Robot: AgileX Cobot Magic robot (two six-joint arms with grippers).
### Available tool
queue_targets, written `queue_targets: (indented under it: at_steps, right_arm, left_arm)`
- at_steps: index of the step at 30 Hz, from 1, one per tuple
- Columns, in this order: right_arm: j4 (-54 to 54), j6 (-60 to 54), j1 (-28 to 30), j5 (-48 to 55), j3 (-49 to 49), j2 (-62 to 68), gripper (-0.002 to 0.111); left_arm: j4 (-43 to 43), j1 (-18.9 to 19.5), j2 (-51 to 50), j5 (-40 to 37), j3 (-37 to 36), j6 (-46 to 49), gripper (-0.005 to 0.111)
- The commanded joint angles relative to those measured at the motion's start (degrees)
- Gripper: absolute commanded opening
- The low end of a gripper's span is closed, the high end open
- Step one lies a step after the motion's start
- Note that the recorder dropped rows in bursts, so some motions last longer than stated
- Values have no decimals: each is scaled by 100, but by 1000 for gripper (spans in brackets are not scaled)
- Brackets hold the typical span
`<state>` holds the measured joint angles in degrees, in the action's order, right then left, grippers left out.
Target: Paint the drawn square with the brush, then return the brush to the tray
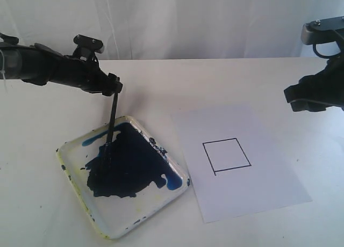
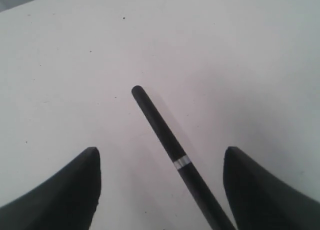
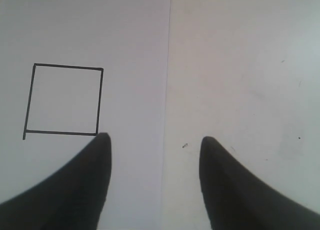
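**Figure: the painting task at its reaching stage, exterior and wrist cameras.**

- White surface (image 1: 43,113): carries every item.
- Paper sheet (image 1: 269,188): lies flat at 4 o'clock on the surface and is bare apart from 1 drawn outline.
- Tray (image 1: 80,174): sits at 7 o'clock, its 3 o'clock corner just beside the sheet's edge. A dark blue paint blotch (image 1: 129,166) covers most of its floor.
- Left claw (image 1: 114,89): hangs above the tray's 12 o'clock corner.
- Right claw (image 3: 152,140): hovers at 3 o'clock over the sheet's far edge, its 2 fingers spread with nothing between them.
- Square (image 1: 226,155): lies at 3 o'clock from the tray. It has a thin black outline and a plain white inside, so no paint has reached it.
- Brush (image 1: 112,121): stands nearly upright below the left claw, handle top at the claw and bristle end down in the blotch. In the left wrist view the handle runs between the 2 fingers (image 2: 75,190) with a gap showing on each side. The claw does not yet grip the handle.

Progress, as judged: the step in hand is reaching to grasp the brush handle with the left claw, and neither of the 2 parts of the task is done. What remains is to carry the brush to the square, fill its inside, and lay the brush back in the tray.
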<state>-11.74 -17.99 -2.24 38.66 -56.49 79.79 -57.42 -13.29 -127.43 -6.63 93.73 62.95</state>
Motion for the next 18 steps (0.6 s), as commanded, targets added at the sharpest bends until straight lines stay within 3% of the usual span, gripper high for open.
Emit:
queue_targets:
  at_steps: [1, 18]
  right_arm:
    - [-7, -32, -5, -37, -30, 2, 51]
    - [-7, -32, -5, -37, -30, 2, 51]
  left_arm:
    - [-126, -14, -120, -244, 1, 12, 72]
    - [-489, -14, -200, -545, 1, -432, 71]
